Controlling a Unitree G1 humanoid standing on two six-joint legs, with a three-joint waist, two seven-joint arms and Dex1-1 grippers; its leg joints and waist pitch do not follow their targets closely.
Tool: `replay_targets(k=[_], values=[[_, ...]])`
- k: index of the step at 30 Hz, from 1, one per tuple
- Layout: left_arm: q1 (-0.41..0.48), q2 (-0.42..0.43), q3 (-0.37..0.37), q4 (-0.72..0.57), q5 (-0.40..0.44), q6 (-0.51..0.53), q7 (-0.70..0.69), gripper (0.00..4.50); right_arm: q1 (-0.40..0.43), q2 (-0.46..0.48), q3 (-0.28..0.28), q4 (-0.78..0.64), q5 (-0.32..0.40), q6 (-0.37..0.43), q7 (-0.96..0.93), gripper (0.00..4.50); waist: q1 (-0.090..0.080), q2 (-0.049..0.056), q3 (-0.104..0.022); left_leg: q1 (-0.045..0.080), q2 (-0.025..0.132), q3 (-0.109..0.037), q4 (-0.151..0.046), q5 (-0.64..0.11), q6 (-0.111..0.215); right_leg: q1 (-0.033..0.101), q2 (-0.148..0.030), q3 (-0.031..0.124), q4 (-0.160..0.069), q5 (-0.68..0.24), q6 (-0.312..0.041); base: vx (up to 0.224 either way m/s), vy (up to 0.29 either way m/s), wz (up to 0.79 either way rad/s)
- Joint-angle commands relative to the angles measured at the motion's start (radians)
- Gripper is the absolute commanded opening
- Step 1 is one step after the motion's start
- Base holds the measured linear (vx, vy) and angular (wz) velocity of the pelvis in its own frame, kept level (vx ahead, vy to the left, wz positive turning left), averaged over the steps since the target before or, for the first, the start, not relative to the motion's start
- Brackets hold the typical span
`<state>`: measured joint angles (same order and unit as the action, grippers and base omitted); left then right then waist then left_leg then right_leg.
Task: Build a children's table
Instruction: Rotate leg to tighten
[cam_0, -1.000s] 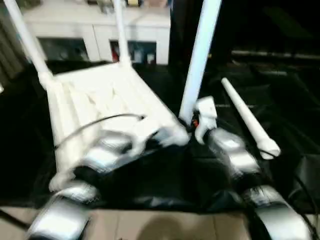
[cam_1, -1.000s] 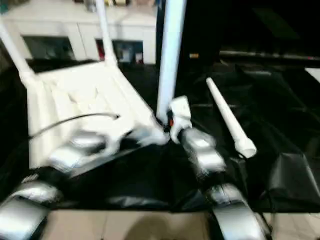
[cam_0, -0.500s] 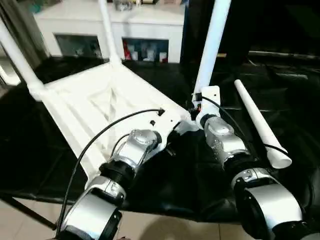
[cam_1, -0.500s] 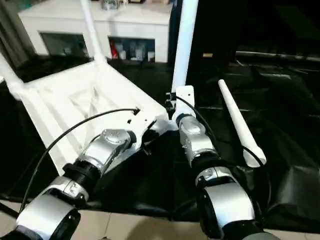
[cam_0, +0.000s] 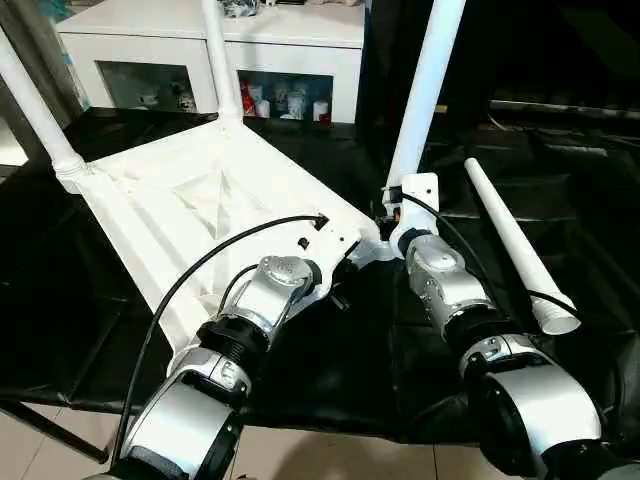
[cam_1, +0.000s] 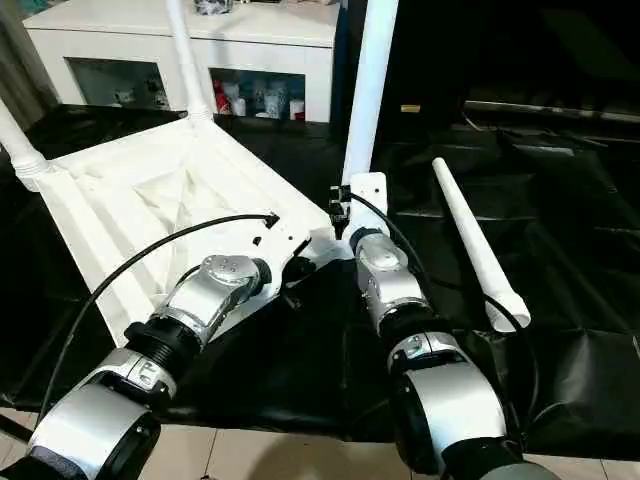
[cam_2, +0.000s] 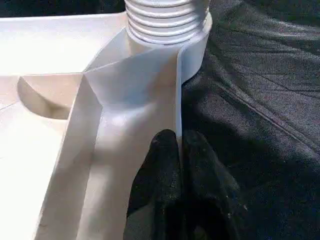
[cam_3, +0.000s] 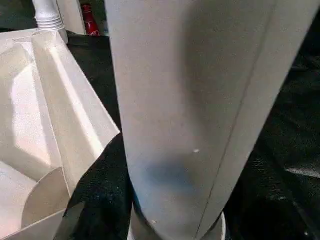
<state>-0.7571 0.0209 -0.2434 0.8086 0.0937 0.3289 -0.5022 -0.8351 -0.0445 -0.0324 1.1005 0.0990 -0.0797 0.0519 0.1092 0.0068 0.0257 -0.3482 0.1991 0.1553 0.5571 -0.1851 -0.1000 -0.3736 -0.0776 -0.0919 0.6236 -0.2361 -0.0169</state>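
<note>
Nearest, the left gripper (cam_2: 180, 165) pinches the thin side rim of the tabletop (cam_0: 200, 200) with its fingers (cam_2: 160, 175) pressed nearly together. Beside it, the right gripper (cam_0: 392, 215) clasps the base of an upright leg (cam_0: 425, 85) standing in the near corner socket. The tabletop lies underside up on a black cloth (cam_0: 330, 370). A loose leg (cam_0: 515, 245) lies to the right. Farther back, two more legs (cam_0: 222, 60) rise from the far corners before a white cabinet (cam_0: 300, 30).

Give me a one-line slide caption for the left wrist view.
Left gripper pinching the thin rim of the upturned white tabletop just below a threaded leg at its corner, over black cloth.
</note>
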Motion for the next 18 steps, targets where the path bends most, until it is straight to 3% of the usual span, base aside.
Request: replay_targets(k=[1, 7, 8, 10, 11, 18], values=[[-0.025, 0.027, 0.028, 0.005, 0.000, -0.040, 0.015, 0.00, 0.074, 0.006, 0.005, 0.124, -0.023, 0.067, 0.004, 1.89, -0.003, -0.004, -0.036, -0.008, 0.029, 0.002, -0.060, -0.171, 0.045, 0.041, -0.075, 0.060, -0.095, -0.132, -0.163, 0.000, 0.000, 0.00], [-0.019, 0.036, 0.023, 0.000, 0.000, -0.047, -0.001, 0.00, 0.064, 0.001, -0.003, 0.124, -0.022, 0.055, 0.037, 1.89, -0.005, -0.005, -0.036, -0.007, 0.030, 0.003, -0.061, -0.184, 0.044, 0.041, -0.075, 0.060, -0.096, -0.144, -0.164, 0.000, 0.000, 0.00], [-0.019, 0.036, 0.023, 0.000, 0.000, -0.047, -0.002, 0.00, 0.063, 0.000, -0.004, 0.124, -0.022, 0.051, 0.040, 2.24, -0.006, -0.004, -0.035, -0.007, 0.031, 0.003, -0.062, -0.184, 0.044, 0.040, -0.076, 0.060, -0.097, -0.151, -0.164, 0.000, 0.000, 0.00], [-0.019, 0.039, 0.023, 0.001, 0.000, -0.049, -0.004, 0.00, 0.059, 0.001, -0.009, 0.121, -0.017, 0.045, 0.058, 2.24, -0.006, -0.005, -0.035, -0.006, 0.031, 0.004, -0.062, -0.186, 0.044, 0.040, -0.075, 0.060, -0.097, -0.152, -0.165, 0.000, 0.000, 0.00], [-0.019, 0.039, 0.023, 0.001, 0.000, -0.049, -0.005, 0.00, 0.058, 0.002, -0.009, 0.121, -0.016, 0.044, 0.060, 2.62, -0.006, -0.005, -0.035, -0.006, 0.032, 0.004, -0.062, -0.182, 0.046, 0.040, -0.075, 0.060, -0.096, -0.145, -0.166, 0.000, 0.000, 0.00], [-0.027, 0.045, 0.024, 0.010, -0.001, -0.057, -0.017, 0.00, 0.036, 0.002, -0.022, 0.116, -0.017, 0.021, 0.090, 3.11, -0.011, -0.005, -0.036, -0.009, 0.032, 0.008, -0.058, -0.154, 0.057, 0.041, -0.076, 0.058, -0.092, -0.099, -0.188, 0.000, 0.000, 0.00]])
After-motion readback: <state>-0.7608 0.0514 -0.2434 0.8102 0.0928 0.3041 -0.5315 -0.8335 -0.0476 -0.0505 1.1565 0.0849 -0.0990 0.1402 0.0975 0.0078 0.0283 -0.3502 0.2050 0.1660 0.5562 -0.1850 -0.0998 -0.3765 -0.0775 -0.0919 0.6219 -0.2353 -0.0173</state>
